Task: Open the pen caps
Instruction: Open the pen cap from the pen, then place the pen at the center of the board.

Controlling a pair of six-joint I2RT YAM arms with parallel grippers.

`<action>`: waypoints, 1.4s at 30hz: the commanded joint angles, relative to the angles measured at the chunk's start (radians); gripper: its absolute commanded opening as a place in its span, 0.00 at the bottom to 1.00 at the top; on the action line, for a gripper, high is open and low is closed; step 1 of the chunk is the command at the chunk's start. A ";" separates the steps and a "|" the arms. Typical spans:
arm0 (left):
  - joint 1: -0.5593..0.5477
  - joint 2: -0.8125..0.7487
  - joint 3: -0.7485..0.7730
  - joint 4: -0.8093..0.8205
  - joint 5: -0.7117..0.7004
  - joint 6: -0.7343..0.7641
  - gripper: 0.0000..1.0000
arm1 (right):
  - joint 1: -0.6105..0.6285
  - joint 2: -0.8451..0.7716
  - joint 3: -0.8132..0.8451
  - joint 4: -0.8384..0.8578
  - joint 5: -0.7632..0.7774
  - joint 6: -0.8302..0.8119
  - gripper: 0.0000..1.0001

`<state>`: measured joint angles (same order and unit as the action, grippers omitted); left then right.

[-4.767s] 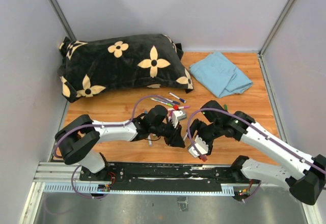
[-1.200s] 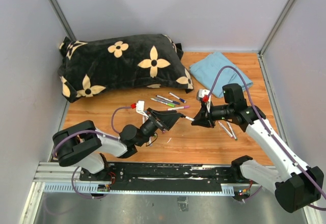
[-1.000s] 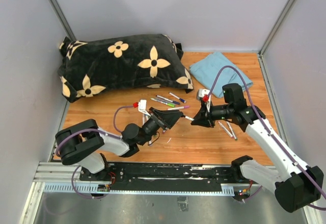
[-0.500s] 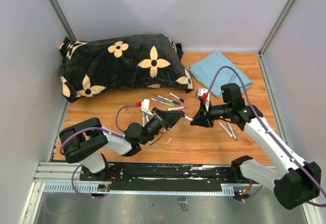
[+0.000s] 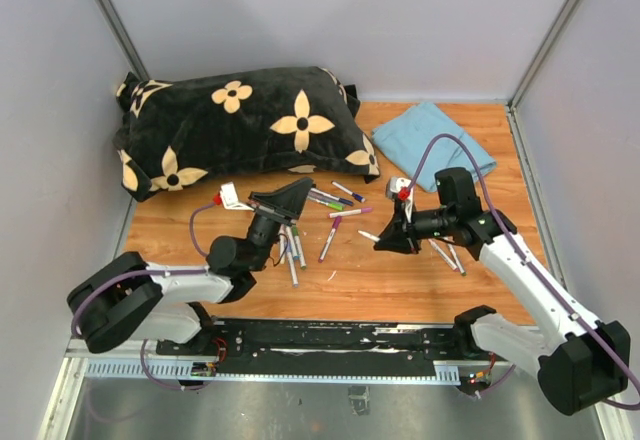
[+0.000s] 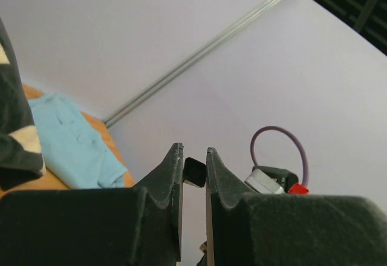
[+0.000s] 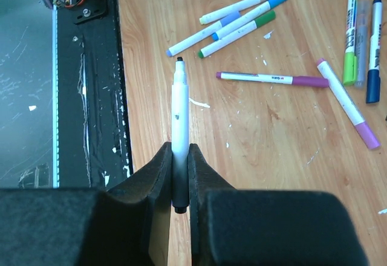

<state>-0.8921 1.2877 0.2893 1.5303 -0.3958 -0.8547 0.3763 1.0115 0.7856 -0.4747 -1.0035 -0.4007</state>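
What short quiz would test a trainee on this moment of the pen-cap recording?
1. True or false: the right gripper holds a slim white-barrelled marker pen with its black tip bare.
2. Between the fingers of the left gripper sits: A, a small black plastic cap; B, a red block; C, nothing.
3. Fill in: seen from above, the folded light blue cloth lies to the ___ of the black flowered pillow.
Key: 1 true; 2 A; 3 right.
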 commanded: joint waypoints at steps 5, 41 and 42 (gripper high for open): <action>0.019 -0.189 -0.055 -0.063 0.023 0.022 0.00 | -0.063 -0.073 -0.032 -0.093 0.416 -0.087 0.01; 0.018 -0.659 -0.262 -0.809 0.166 -0.132 0.00 | -0.141 0.289 -0.086 -0.193 0.951 -0.093 0.18; 0.018 -0.660 -0.262 -0.809 0.166 -0.132 0.00 | -0.141 0.296 -0.086 -0.194 0.952 -0.094 0.19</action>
<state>-0.8783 0.6434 0.0315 0.7082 -0.2325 -0.9787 0.2470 1.2861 0.6777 -0.6502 -0.0750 -0.5026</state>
